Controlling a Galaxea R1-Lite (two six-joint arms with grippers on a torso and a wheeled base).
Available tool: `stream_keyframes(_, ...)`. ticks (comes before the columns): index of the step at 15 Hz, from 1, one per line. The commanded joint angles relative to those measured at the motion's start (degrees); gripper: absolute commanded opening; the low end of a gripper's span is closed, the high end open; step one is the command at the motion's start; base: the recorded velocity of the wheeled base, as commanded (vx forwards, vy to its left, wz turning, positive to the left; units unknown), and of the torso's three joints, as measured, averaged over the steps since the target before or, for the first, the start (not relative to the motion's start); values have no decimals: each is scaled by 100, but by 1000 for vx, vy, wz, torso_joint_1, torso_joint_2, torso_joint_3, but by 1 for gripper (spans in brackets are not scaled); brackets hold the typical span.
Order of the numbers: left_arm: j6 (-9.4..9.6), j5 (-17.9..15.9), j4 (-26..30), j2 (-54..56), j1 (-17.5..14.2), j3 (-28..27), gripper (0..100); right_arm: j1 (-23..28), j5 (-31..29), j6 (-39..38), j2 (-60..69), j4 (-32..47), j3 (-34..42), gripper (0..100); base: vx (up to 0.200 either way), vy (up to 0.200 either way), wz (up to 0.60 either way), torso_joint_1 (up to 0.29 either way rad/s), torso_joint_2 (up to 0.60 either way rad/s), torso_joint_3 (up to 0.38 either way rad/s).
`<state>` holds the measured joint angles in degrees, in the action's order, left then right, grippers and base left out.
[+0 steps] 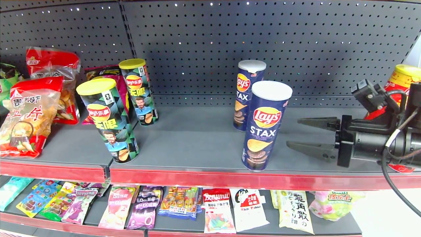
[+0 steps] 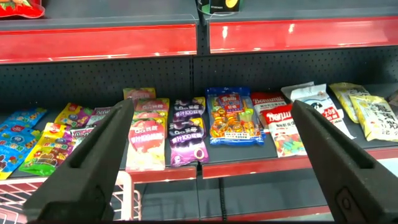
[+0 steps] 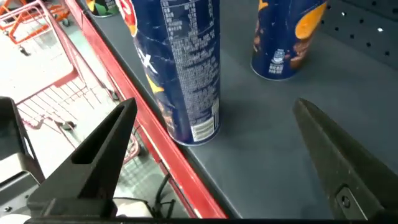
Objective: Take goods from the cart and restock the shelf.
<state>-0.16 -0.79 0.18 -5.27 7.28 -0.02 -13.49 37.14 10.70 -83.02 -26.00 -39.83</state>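
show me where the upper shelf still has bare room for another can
Widest bare patch: upper shelf deck between the front green can and the front blue can. A smaller one behind the open right claw, between the rear blue can and the red can. Crowded: snack bags at the left end, and the packets below.

On the grey metal upper shelf (image 1: pixel 197 141), a dark blue cardboard tube with a white lid (image 1: pixel 265 126) stands at the front edge, right of centre. A second blue tube (image 1: pixel 248 93) stands behind it, slightly left. Further left, a green-black tube with a yellow lid (image 1: pixel 108 121) stands near the front, with a second green-black tube (image 1: pixel 138 92) behind and to its right. Red plastic snack bags (image 1: pixel 29 115) sit at the far left. The black right gripper (image 1: pixel 292 132) hangs just right of the front blue tube. Flat packets (image 1: pixel 181 204) line the lower shelf (image 1: pixel 332 227) beneath.
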Motion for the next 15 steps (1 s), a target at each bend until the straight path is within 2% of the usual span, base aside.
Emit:
stream_keyframes(1,-2,0,-1,-18,2,2,100,-180,3,37,-180,-1,-139,100,0,0,0,0,0,0)
stream_keyframes(6,-2,0,-1,-18,2,-6,100,-408,3,55,-443,-1,-482,100,0,0,0,0,0,0)
stream_keyframes(15,-2,0,-1,-18,2,2,100,-716,-32,55,-637,-1,-649,100,0,0,0,0,0,0)
